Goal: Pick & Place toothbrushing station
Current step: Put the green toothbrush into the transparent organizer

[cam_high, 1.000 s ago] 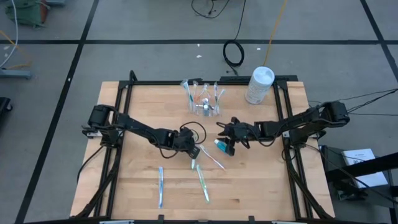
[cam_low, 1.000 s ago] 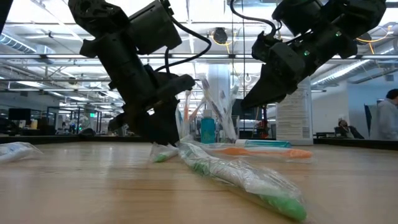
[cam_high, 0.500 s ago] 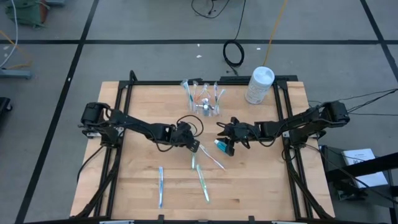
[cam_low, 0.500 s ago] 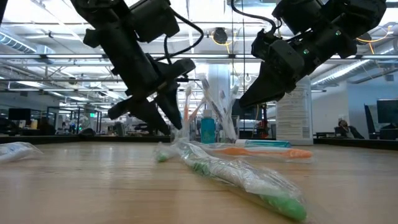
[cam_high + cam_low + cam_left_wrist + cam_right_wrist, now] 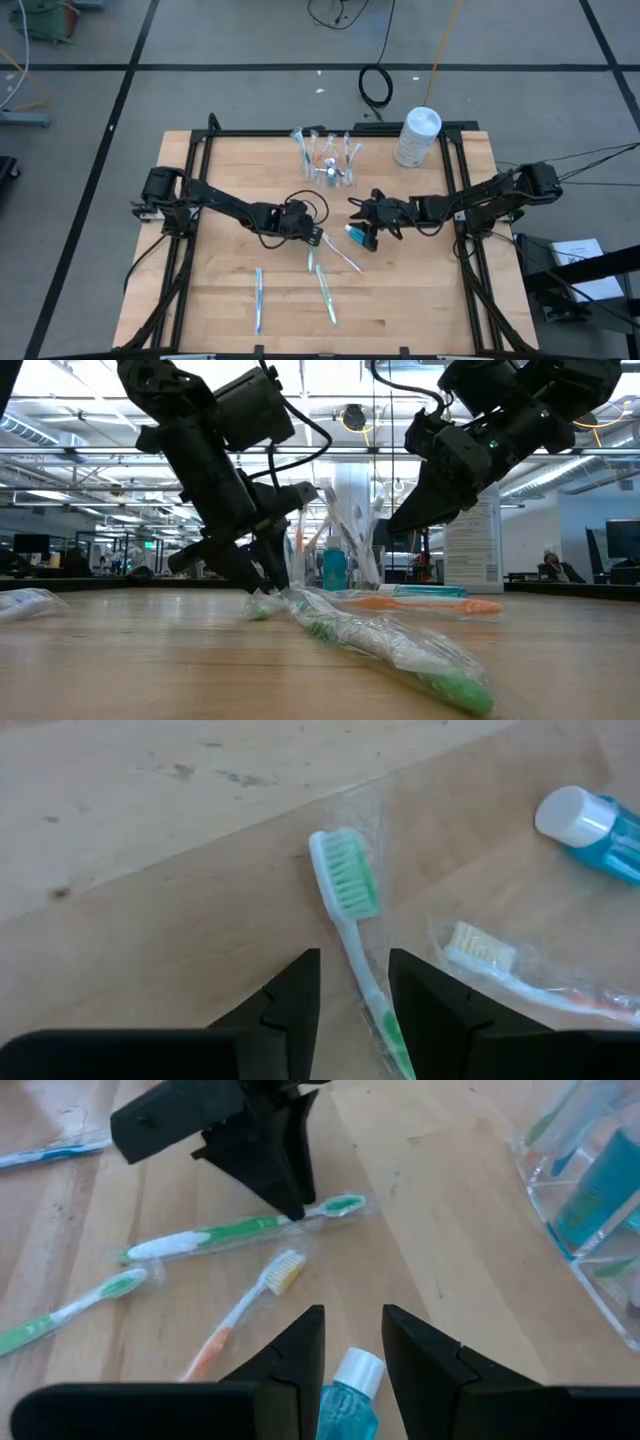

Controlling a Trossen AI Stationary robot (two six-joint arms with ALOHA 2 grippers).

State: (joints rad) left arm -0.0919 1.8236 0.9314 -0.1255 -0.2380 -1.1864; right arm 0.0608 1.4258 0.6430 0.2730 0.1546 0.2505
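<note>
Left gripper (image 5: 352, 982) sits low over mid-table, fingers parted narrowly, straddling the neck of a wrapped green toothbrush (image 5: 345, 885). It grips nothing yet. Compared with half a second ago the left arm has stayed low, turning and shifting only slightly; its fingertips (image 5: 268, 572) are still just above the wood at the brush's head end. The brush itself has not shifted between frames.

Right gripper (image 5: 351, 1342) hangs above a blue white-capped tube (image 5: 349, 1390), fingers slightly apart either side of the cap, holding nothing. No movement from this arm over the last second.

The clear cup (image 5: 333, 170) stands toward the far edge of the table (image 5: 220, 300), already carrying several brushes. An orange-handled toothbrush (image 5: 240, 1312) lies just beside the green one; two more wrapped brushes lie nearer the front edge.

Judgement: the slight turn and shift looks like lining up, so the grasp on the green brush is still to be made.
</note>
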